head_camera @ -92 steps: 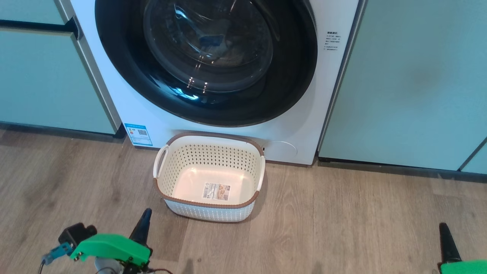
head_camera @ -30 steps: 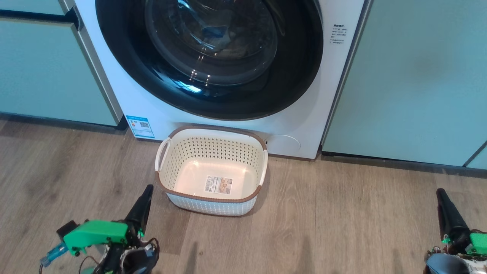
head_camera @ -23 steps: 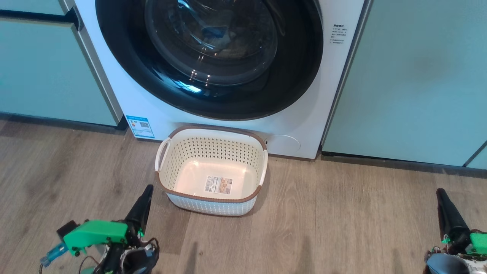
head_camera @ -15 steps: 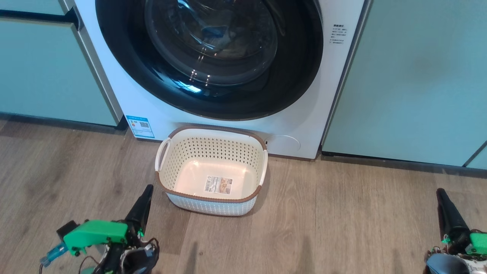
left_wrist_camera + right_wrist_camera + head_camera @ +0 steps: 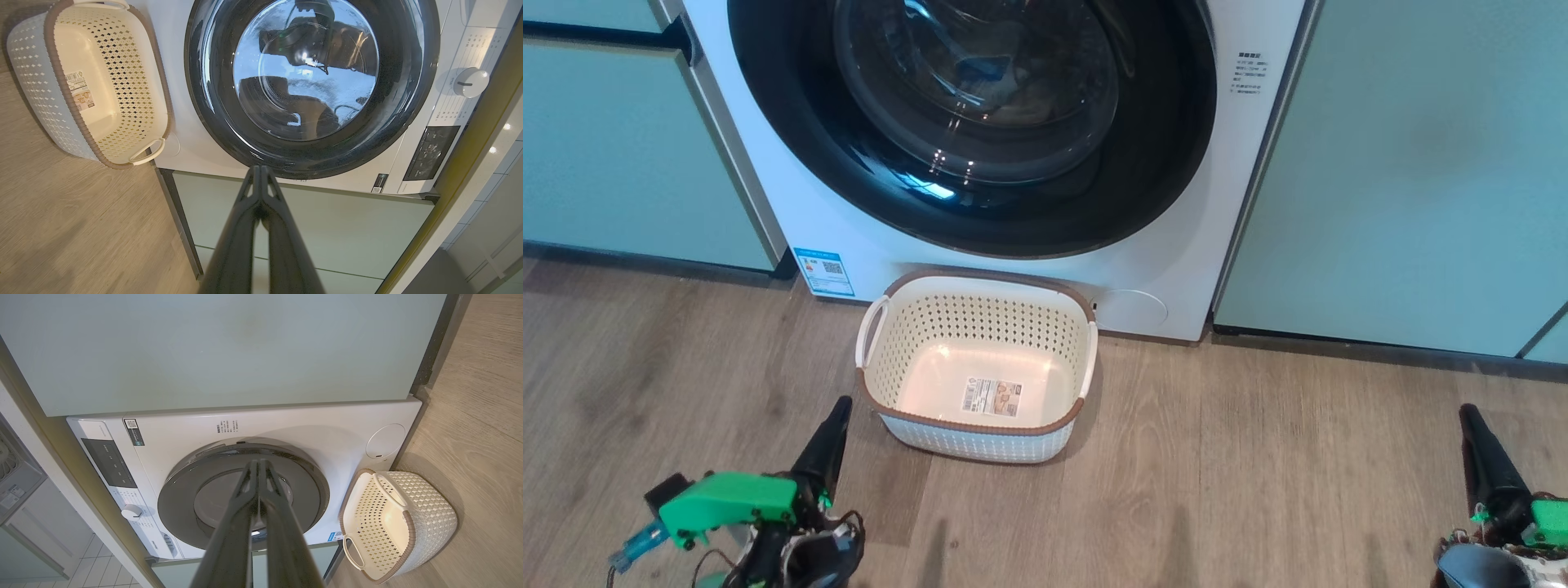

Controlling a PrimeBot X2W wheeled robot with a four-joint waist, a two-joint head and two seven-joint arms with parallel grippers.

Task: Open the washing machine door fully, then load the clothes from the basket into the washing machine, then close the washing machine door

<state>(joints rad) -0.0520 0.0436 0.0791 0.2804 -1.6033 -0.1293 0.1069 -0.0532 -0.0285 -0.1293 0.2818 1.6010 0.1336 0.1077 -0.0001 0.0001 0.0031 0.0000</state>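
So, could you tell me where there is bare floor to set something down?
Wide bare floor lies between the basket and the right gripper. Crowded: the left gripper by the basket's corner, and the basket close to the washing machine.

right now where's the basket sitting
In the head view the basket sits on the wooden floor at centre, just in front of the washing machine and below its closed round door.
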